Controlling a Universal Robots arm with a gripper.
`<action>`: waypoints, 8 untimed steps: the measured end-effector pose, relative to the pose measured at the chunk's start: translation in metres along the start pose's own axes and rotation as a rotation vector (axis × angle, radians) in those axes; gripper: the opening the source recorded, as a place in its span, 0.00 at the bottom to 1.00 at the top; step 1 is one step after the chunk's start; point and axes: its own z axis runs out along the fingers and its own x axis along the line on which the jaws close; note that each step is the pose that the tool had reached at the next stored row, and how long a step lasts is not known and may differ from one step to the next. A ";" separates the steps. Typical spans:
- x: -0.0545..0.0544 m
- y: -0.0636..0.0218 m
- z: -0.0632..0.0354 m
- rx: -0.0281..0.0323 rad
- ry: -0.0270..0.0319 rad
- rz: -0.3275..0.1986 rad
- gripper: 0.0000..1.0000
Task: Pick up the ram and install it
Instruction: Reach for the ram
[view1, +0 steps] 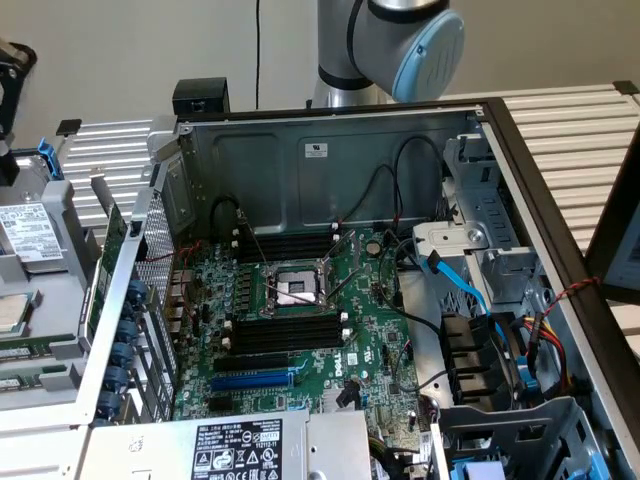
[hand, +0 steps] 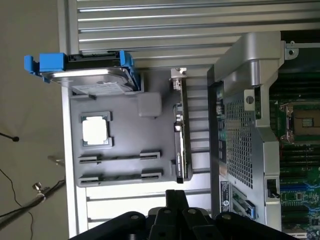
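Pick-up has not yet begun: the ram seems to stand on edge in the gray tray, at the lower left of the exterior view. The gripper hangs above that tray, well apart from the ram, with its jaws apparently closed on nothing. A grasp would call for opened jaws lined up along it. The arm rises behind the computer case, top centre.

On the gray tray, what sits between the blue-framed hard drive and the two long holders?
A square processor chip in its own recess lies between the hard drive and the holders, in the wrist view.
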 end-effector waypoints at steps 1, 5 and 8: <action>0.004 -0.0003 -0.0001 -0.0005 0.0000 0.000 0.10; 0.022 -0.0016 -0.0007 -0.0028 0.0001 0.000 0.10; 0.024 -0.0017 -0.0009 -0.0034 0.0091 0.000 0.10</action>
